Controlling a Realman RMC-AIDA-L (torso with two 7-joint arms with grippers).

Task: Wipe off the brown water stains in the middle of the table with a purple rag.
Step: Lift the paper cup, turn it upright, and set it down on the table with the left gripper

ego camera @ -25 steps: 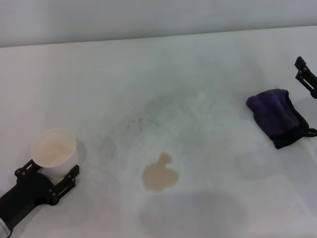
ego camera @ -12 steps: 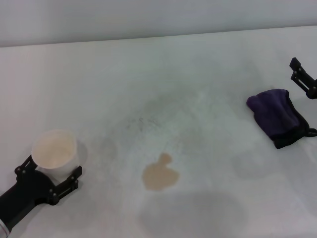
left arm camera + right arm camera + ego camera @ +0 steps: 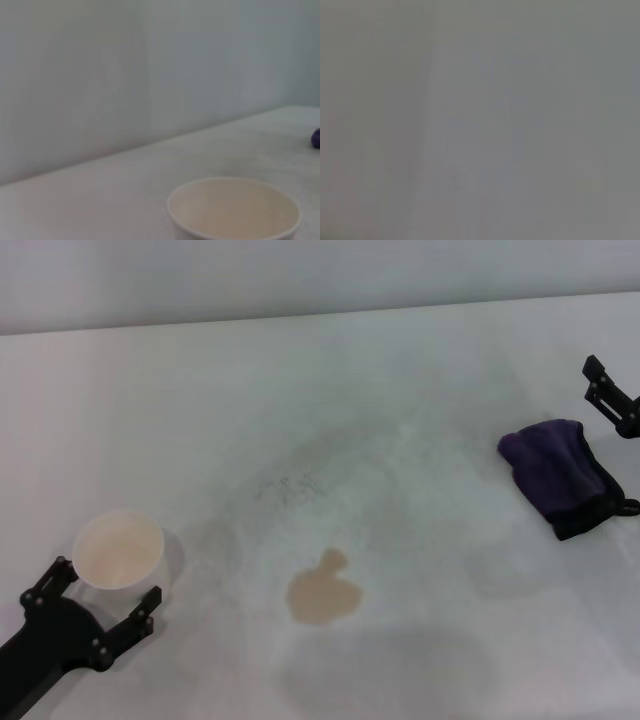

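The brown water stain [image 3: 322, 592] is a small tan puddle with a knob on top, lying on the white table [image 3: 400, 420] near the middle front. The purple rag [image 3: 558, 472] lies bunched at the right, with a black edge on its near side. A sliver of it shows in the left wrist view [image 3: 316, 138]. My right gripper [image 3: 606, 388] is at the right edge, just behind the rag and apart from it; only part of it shows. My left gripper [image 3: 103, 590] is at the front left, its jaws wide around a white paper cup [image 3: 118, 551].
The paper cup stands upright on the table, left of the stain, and fills the low part of the left wrist view [image 3: 234, 210]. Faint grey smudges [image 3: 290, 483] lie behind the stain. The right wrist view shows only plain grey.
My left gripper has drawn back toward the table's front edge, with the cup between its fingers. My right gripper has shifted slightly left and away, behind the rag.
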